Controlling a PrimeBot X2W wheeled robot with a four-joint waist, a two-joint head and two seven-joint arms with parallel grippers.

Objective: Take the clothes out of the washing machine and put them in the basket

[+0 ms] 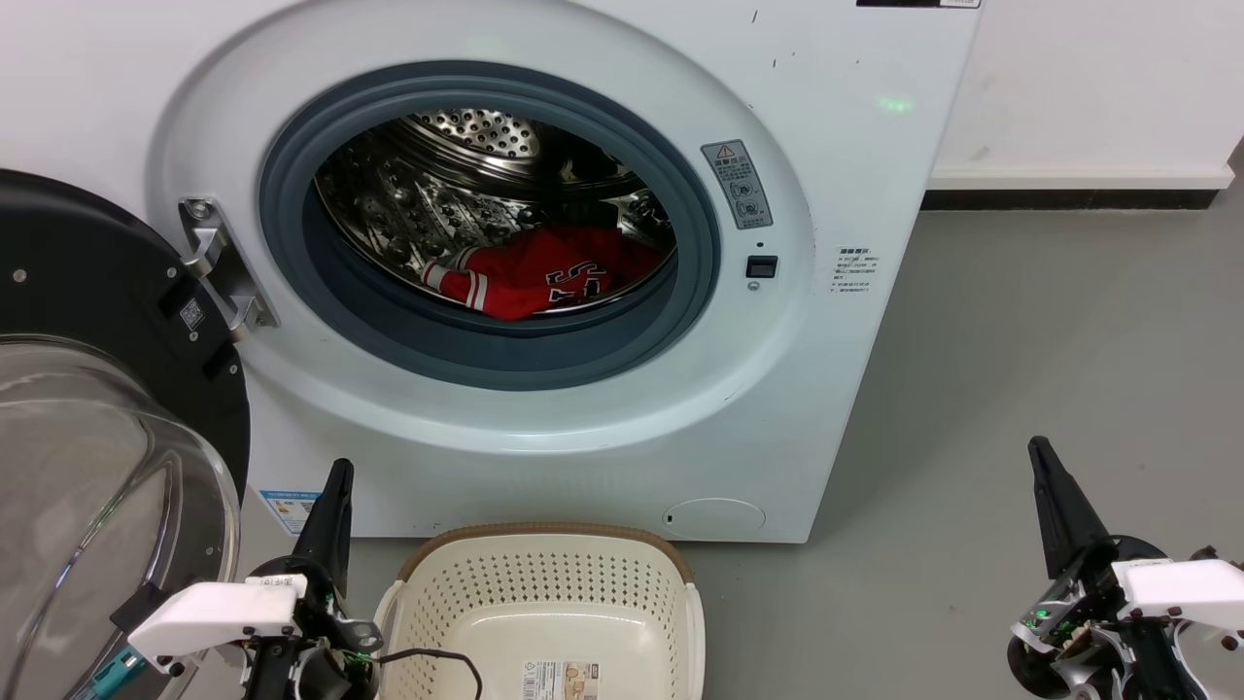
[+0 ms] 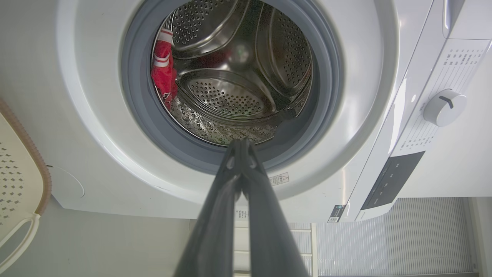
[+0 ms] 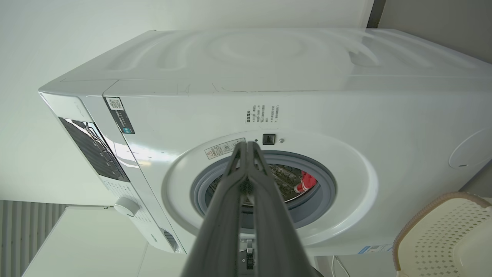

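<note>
The red clothes [image 1: 544, 274] with striped trim lie at the bottom of the steel drum, inside the white washing machine [image 1: 807, 408], whose door stands open. The same clothes [image 2: 164, 72] show at the drum's left edge in the left wrist view and as a small red patch [image 3: 306, 181] in the right wrist view. The cream basket [image 1: 544, 564] stands on the floor right in front of the machine. My left gripper [image 1: 338, 474] is shut and empty beside the basket's left. My right gripper [image 1: 1040, 452] is shut and empty, far right over the floor.
The black-rimmed glass door [image 1: 107, 447] hangs open at the left, close to my left arm. Grey floor [image 1: 1050, 340] stretches to the right of the machine up to a white wall with a dark skirting. A black cable [image 1: 437, 659] lies over the basket's near left corner.
</note>
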